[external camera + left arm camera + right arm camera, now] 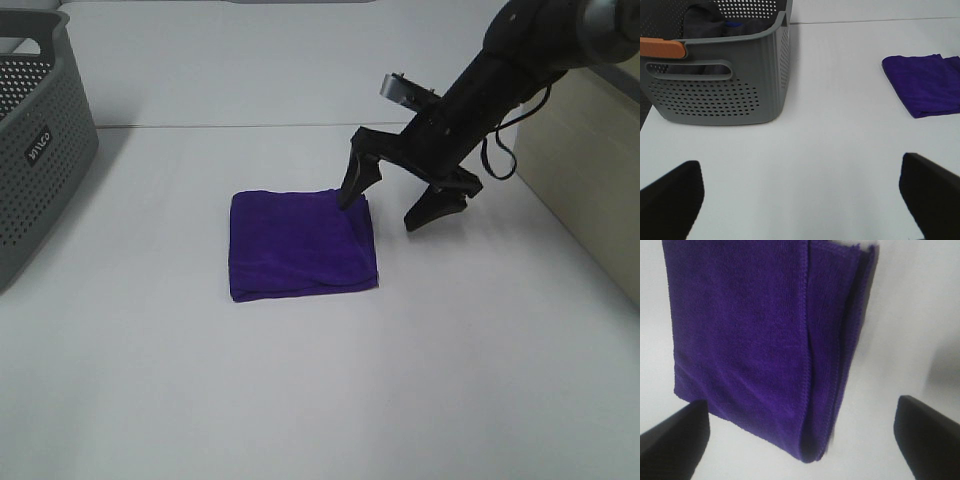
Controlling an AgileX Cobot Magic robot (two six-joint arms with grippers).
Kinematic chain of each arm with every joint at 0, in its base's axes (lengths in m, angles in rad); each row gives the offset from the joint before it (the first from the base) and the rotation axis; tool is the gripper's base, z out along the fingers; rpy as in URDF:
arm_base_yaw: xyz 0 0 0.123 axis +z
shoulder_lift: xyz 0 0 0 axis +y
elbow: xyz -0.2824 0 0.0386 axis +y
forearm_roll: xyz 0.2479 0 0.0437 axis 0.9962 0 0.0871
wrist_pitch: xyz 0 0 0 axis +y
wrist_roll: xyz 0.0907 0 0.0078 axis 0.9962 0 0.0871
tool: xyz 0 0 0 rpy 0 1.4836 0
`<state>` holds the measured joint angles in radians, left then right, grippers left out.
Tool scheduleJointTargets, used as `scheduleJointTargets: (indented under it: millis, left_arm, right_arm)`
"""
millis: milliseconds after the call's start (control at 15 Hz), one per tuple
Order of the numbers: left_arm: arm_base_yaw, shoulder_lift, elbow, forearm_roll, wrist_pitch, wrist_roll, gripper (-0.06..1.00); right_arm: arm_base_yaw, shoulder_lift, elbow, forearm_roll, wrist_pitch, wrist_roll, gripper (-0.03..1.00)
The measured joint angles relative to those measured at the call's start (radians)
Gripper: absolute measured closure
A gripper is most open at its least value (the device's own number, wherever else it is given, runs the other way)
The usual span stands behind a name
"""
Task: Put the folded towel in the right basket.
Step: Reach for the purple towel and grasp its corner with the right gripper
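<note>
The folded purple towel (300, 245) lies flat in the middle of the white table. My right gripper (380, 215) is open and low over the towel's right edge. One finger (350, 190) is at the towel's far right corner, and the other (430, 208) is over bare table to the right. In the right wrist view the towel (755, 335) fills the space ahead of the open gripper (802, 440). My left gripper (800, 200) is open and empty; it is out of the exterior view. The towel (927, 82) shows far off in the left wrist view.
A grey perforated basket (40, 150) stands at the far left; in the left wrist view this basket (715, 95) has an orange handle and dark cloth (705, 20) inside. A beige wall-like side (590, 190) runs along the right edge of the table.
</note>
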<state>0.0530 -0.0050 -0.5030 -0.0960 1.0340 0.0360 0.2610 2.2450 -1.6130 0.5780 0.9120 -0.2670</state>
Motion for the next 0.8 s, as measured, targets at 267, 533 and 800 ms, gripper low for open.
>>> scheduleJointTargets:
  millis: [267,533,800]
  left_arm:
    - [0.0,0.0,0.0,0.0,0.0,0.0,-0.05]
    - [0.0,0.0,0.0,0.0,0.0,0.0,-0.05]
    - [0.0,0.0,0.0,0.0,0.0,0.0,-0.05]
  right_arm:
    - [0.0,0.059,0.0,-0.006,-0.024,-0.008,0.01]
    - [0.0,0.074,-0.013,0.003,-0.024,-0.009,0.01]
    - [0.014,0.085,-0.017,0.02,-0.033,-0.009,0.04]
